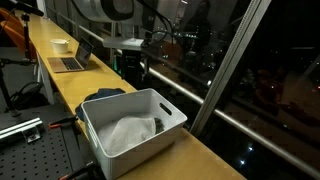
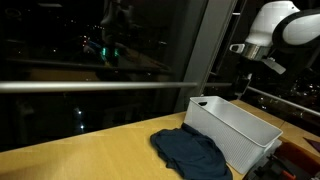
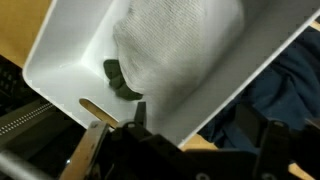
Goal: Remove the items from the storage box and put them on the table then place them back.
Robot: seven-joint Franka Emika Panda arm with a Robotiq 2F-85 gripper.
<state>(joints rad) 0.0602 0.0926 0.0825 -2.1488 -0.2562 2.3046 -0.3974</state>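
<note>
The white storage box (image 1: pixel 150 135) stands on the light-wood table (image 1: pixel 70 90); it also shows in an exterior view (image 2: pixel 240 135) and the wrist view (image 3: pixel 70 50). A white cloth (image 3: pixel 180 50) lies in it, also visible in an exterior view (image 1: pixel 128 132). A small dark green object (image 3: pixel 120 80) sits beside the cloth. The dark navy garment (image 2: pixel 190 152) lies on the table next to the box, also seen in an exterior view (image 1: pixel 104 95) and the wrist view (image 3: pixel 290 80). My gripper (image 3: pixel 205 130) is open and empty, above the box's rim by the garment. It shows in both exterior views (image 1: pixel 131 68) (image 2: pixel 241 88). The red ball is hidden.
A laptop (image 1: pixel 70 62) and a small white bowl (image 1: pixel 60 45) sit further along the table. A glass wall with a metal rail (image 2: pixel 100 86) runs along the table's edge. A grey perforated bench (image 1: pixel 25 150) lies beside the table.
</note>
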